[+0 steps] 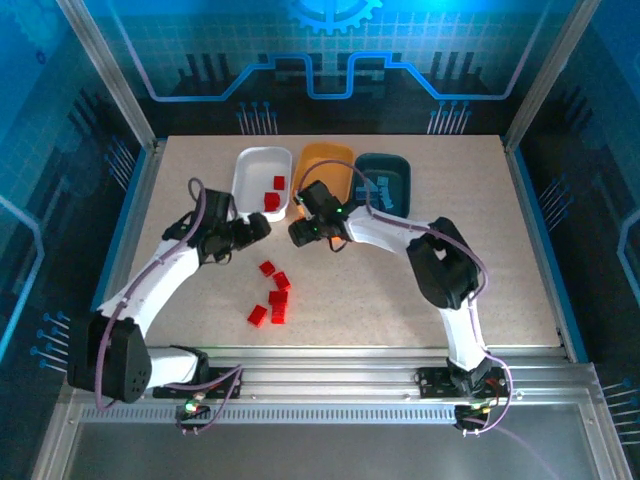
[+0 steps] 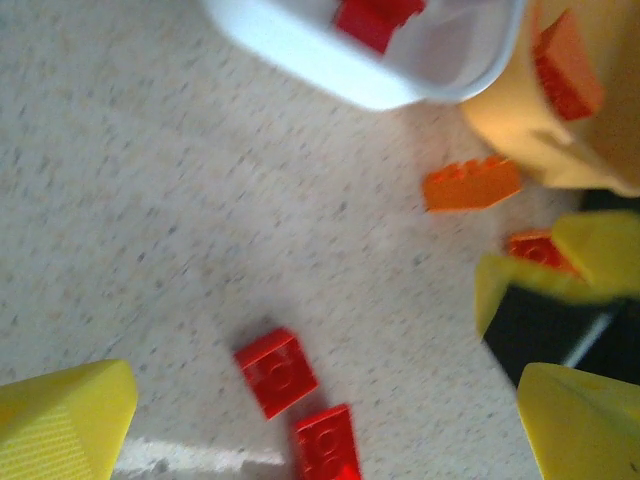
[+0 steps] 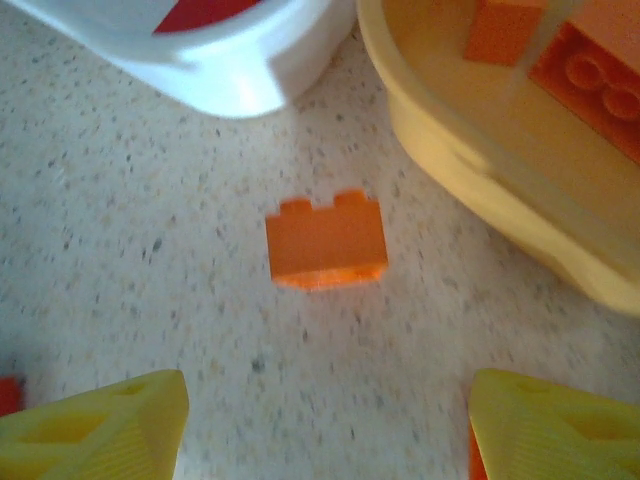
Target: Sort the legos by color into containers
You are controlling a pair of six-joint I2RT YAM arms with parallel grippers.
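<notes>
right wrist view: right end effector (image 3: 330,400) spread wide, orange lego (image 3: 325,240) on the counter (image 3: 150,200) at 12 o'clock; left end effector (image 2: 328,385) likewise spread.

The surface (image 1: 420,290) is beige with fine dark speckles. One tub (image 1: 250,165) is white, the next tub (image 1: 325,158) is a yellowish orange, and the third tub (image 1: 400,165) is dark teal. The loose bricks (image 1: 272,300) near the surface's middle are red, as are the bricks in the white tub (image 1: 272,195). Several bricks are orange. The pieces in the teal tub (image 1: 383,188) are light blue. The left fingers (image 2: 60,420) and right fingers (image 3: 560,425) are bright yellow. The arms (image 1: 170,265) are white with black joints.
</notes>
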